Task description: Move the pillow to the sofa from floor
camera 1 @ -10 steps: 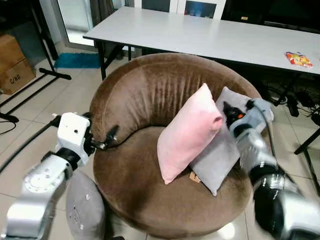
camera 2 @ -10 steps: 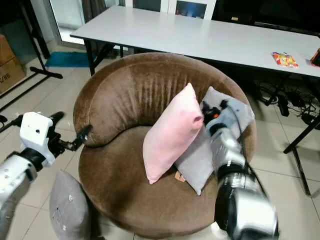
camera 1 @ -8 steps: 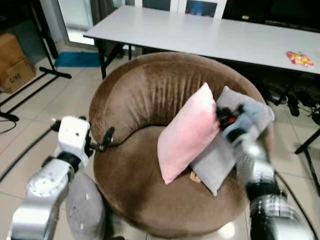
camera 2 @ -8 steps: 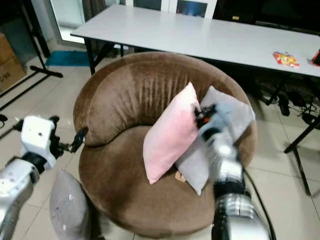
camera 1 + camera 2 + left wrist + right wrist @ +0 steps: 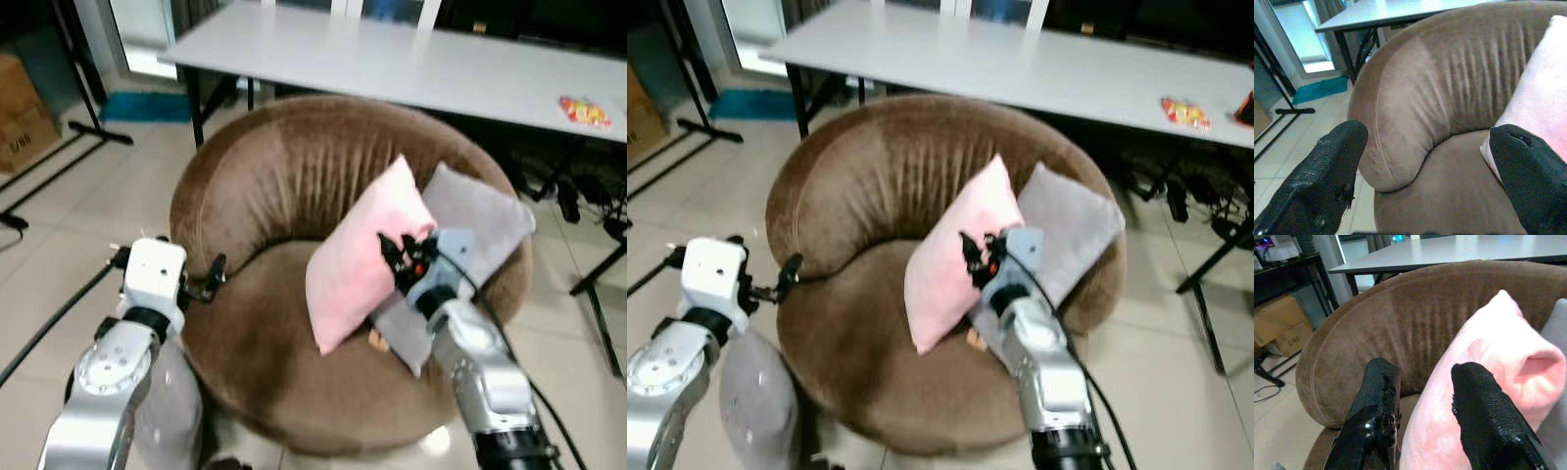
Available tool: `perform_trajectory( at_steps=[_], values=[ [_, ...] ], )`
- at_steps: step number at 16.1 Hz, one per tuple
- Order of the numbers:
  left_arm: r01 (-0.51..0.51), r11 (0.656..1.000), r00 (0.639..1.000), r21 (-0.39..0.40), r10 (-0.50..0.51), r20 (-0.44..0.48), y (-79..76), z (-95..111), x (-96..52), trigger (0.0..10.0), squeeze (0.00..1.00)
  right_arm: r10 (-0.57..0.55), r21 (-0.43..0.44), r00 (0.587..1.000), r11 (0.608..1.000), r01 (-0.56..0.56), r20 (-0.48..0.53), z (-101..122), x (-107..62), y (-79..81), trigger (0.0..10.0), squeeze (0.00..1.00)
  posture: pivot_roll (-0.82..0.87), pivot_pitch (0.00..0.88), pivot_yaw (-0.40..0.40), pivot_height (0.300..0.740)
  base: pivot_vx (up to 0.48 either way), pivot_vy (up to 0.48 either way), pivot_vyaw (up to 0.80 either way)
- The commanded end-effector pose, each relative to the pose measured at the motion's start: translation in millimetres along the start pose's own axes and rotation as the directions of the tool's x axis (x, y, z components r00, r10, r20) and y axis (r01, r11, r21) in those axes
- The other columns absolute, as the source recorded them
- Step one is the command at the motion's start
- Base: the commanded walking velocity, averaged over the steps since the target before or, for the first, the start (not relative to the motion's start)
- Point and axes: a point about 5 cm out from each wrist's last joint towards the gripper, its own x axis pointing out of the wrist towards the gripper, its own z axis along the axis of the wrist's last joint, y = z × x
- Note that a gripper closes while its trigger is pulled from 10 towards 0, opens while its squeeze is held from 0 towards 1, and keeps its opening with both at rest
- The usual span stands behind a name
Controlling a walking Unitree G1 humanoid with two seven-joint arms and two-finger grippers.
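Grey pillow (image 5: 167,411) on the floor (image 5: 59,245), leaning against the sofa's left base, partly hidden by the left arm. Left end effector (image 5: 1425,161) released, fingers spread wide, hovering beside the brown sofa (image 5: 284,186) rim, above the pillow. Judgement: light, soft, will sag and fold; pinch deep on a corner or top edge, thin fabric alone may slip. Pink pillow (image 5: 358,255) and another grey cushion (image 5: 480,211) already on the seat. Right end effector (image 5: 1425,406) unclenched, holding nothing, fingers in front of the pink pillow.
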Motion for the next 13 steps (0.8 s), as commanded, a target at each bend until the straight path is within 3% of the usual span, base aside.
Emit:
perform_trajectory(
  at_steps=[1,9,13],
  values=[
    [-0.004,1.0,1.0,0.015,0.004,0.019,-1.2,3.5,-0.2,10.0,0.0,-0.011,-0.01,1.0,1.0,0.011,-0.005,3.1,-1.2,-0.4,10.0,0.0,0.02,0.0,-0.075,0.74,-0.255,0.0,0.0],
    [-0.035,0.999,0.999,0.005,0.034,0.034,0.6,3.3,-0.4,10.0,0.0,-0.023,-0.044,0.998,0.999,0.02,-0.057,3.6,-3.7,0.9,10.0,0.0,0.03,0.0,-0.088,0.74,-0.031,0.0,0.0],
    [-0.048,0.999,0.998,-0.018,0.049,0.042,2.2,5.5,1.0,10.0,0.0,-0.04,0.0,0.996,0.999,0.04,-0.082,3.5,-2.2,-1.8,10.0,0.0,0.04,0.0,-0.099,0.74,0.0,0.0,0.0]
  ],
)
